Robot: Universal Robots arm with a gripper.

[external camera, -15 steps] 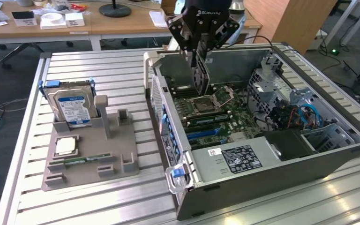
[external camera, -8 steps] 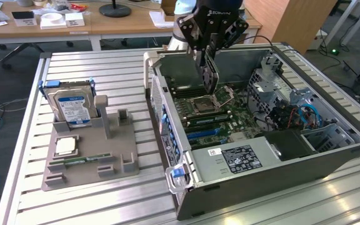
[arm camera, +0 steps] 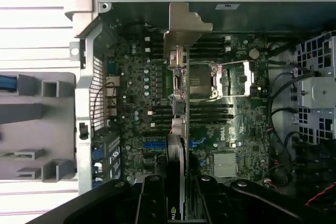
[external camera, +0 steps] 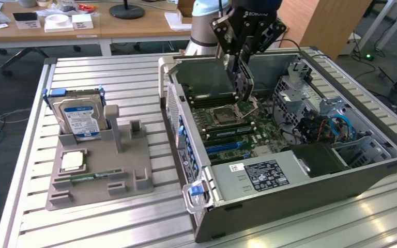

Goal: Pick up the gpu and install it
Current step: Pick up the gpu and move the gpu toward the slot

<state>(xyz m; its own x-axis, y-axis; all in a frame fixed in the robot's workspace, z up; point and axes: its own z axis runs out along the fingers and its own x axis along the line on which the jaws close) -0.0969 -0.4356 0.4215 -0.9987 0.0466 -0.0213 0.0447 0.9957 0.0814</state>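
Open computer case (external camera: 288, 201) lying on its side on a slatted metal surface (external camera: 102, 222). The claw (external camera: 242, 57) is clamped on the gpu (external camera: 245, 85) and holds it on edge, upright, inside the case opening and above the motherboard (external camera: 254, 137). The card's lower edge hangs well above the processor socket (external camera: 225, 116). Open room lies on both faces of the card: the case wall stands off on the exterior view's left and the drive cage (external camera: 302, 98) on the exterior view's right. The power supply (external camera: 274, 173) closes the near end.

In the wrist view the gpu (arm camera: 178, 103) appears as a thin line between the two fingers (arm camera: 152, 203) of the claw (arm camera: 177, 195), with its silver bracket (arm camera: 184, 24) at the far end. The card's face is hidden there, and it covers a strip of the board beneath.

Well apart on the surface, a grey holder (external camera: 95, 191) carries a hard drive (external camera: 80, 120).
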